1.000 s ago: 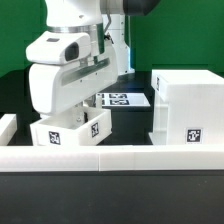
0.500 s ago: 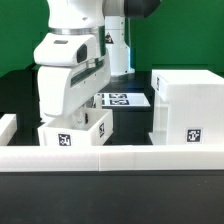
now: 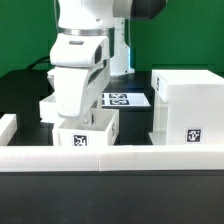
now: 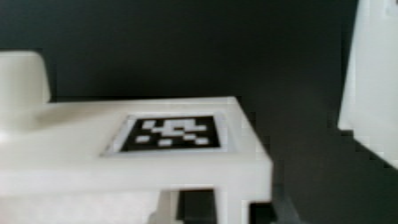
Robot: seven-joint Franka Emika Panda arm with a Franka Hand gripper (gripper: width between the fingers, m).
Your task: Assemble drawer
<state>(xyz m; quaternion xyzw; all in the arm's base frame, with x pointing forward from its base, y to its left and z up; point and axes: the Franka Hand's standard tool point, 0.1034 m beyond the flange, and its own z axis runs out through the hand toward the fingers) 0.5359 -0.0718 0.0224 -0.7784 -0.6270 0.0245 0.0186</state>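
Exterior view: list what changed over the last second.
The arm and the tray under it moved toward the exterior view's right, nearer the casing. The tray is gripped. Casing and marker board stayed put.

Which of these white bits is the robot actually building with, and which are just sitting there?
Belonging to the drawer job:
small tray
tall box casing

Just lying about:
marker board
low white wall
black table
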